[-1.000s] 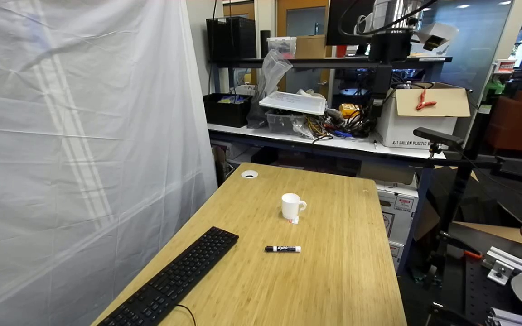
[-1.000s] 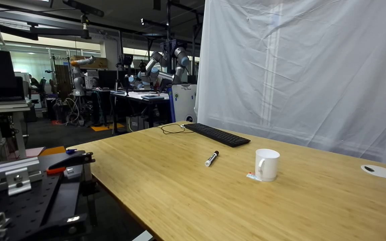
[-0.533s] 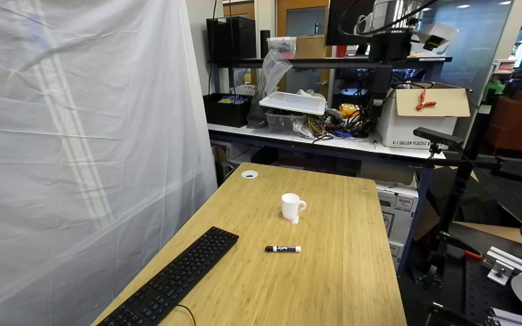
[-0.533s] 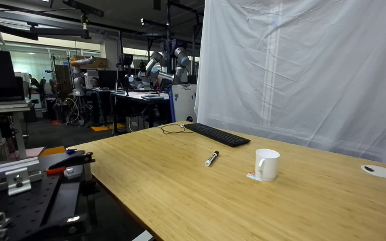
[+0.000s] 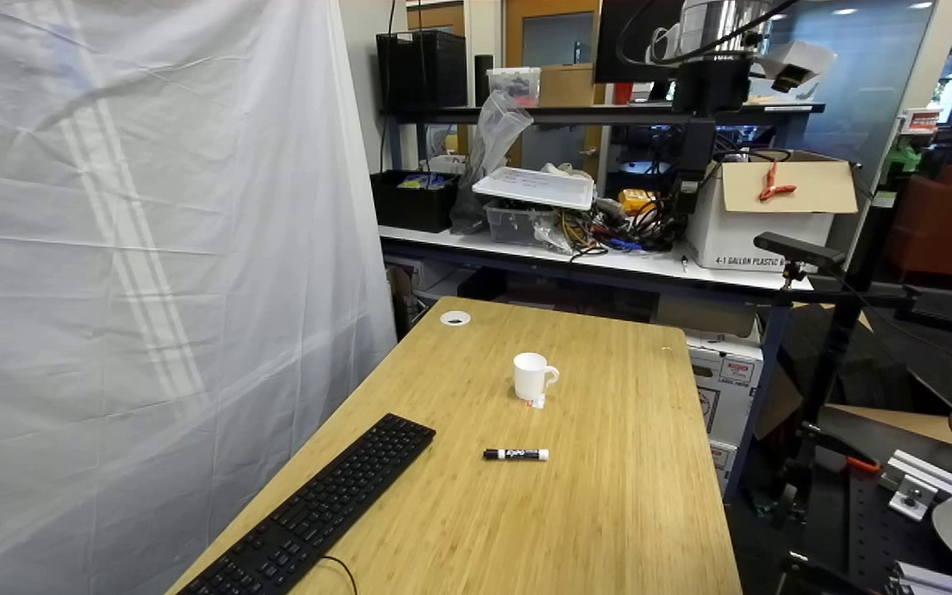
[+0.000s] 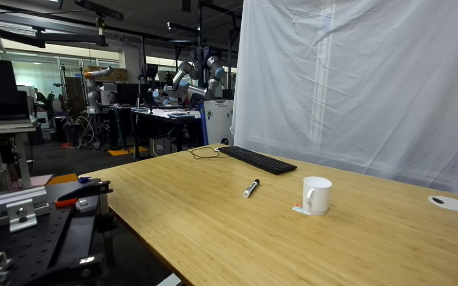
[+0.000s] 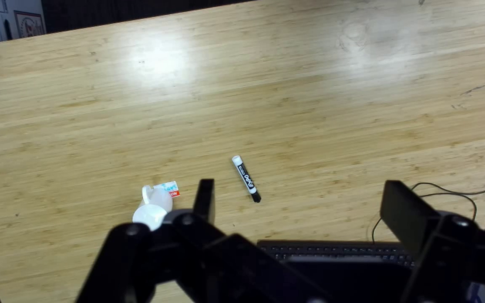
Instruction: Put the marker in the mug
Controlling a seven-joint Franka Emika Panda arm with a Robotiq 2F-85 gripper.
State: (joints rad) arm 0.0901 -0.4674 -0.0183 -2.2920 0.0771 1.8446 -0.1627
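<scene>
Wood table (image 5: 616,504), jaws wide apart in wrist view. Front to back in an exterior view: keyboard (image 5: 311,512) nearest; marker (image 5: 516,454) flat on the table near the keyboard's far end; mug (image 5: 529,378) upright beyond, small card (image 5: 535,403) at its base; then white disc (image 5: 453,316), cluttered bench (image 5: 649,263) behind.

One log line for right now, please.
gripper: open, nothing held | marker: lying on table, apart from mug | mug: upright on table | marker into mug: not yet done
</scene>
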